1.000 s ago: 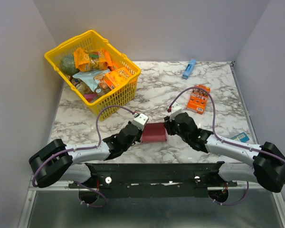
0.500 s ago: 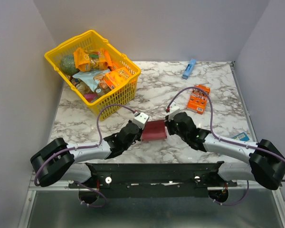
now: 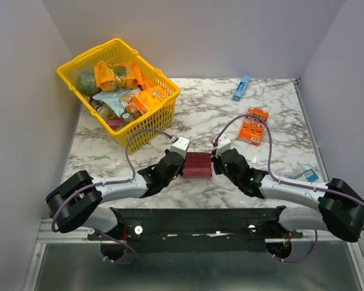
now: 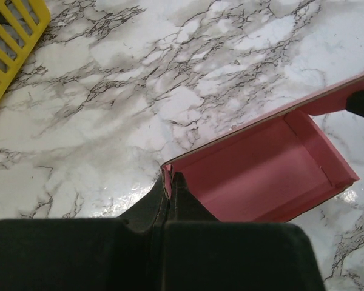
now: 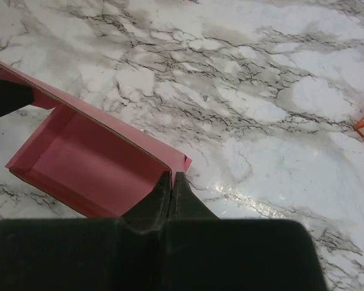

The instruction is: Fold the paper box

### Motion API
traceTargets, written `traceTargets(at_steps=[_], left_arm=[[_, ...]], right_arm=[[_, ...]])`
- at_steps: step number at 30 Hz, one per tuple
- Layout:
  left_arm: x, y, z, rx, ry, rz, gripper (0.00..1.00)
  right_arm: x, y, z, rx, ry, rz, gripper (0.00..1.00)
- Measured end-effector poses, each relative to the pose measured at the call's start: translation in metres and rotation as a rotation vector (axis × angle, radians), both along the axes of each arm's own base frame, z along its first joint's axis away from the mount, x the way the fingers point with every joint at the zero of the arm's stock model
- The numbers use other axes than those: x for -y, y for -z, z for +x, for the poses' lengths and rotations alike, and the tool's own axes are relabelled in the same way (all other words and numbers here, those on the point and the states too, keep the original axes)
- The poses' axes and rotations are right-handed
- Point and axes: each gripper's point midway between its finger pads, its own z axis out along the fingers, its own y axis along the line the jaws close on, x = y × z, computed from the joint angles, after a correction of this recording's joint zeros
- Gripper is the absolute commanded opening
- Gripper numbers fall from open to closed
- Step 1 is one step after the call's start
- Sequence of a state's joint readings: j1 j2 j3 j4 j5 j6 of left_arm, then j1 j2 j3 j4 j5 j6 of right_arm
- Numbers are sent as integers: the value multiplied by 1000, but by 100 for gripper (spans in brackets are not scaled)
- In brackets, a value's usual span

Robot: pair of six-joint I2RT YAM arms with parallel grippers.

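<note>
We find bare table open beyond the paper box, with the yellow basket crowding far left and the orange snack box right.

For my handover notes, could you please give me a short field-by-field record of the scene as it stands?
paper box: pink, open-topped, walls partly raised, between the two grippers
left gripper: shut on the paper box's left end
right gripper: shut on the paper box's right end corner
table: white marble pattern
basket: yellow, filled with snack packs, far left
orange snack box: lying flat, right of centre
blue box: slim, far edge
</note>
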State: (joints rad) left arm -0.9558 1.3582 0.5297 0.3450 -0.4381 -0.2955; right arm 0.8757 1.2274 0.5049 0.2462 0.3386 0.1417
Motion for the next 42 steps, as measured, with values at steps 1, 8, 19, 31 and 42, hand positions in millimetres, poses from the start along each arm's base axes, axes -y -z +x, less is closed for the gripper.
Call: traceTargets(at_steps=[1,8,19,31,42], left_arm=[[1,0,1,-5,-10,-6,0],[7,-2,13,-21,-58,-16,0],[16,0,21,-21,-80,-62,0],[17,3,23,22,-96,-129,0],[18,5,19,37,-104,-164,0]], right_arm=[[0,0,-1,5,6,-2,1],[2,-1,-3,38,61,-23,1],[8,0,4,68,180,-11,1],[5,-4,10,57,270,46,1],[5,-1,8,28,319,84,1]])
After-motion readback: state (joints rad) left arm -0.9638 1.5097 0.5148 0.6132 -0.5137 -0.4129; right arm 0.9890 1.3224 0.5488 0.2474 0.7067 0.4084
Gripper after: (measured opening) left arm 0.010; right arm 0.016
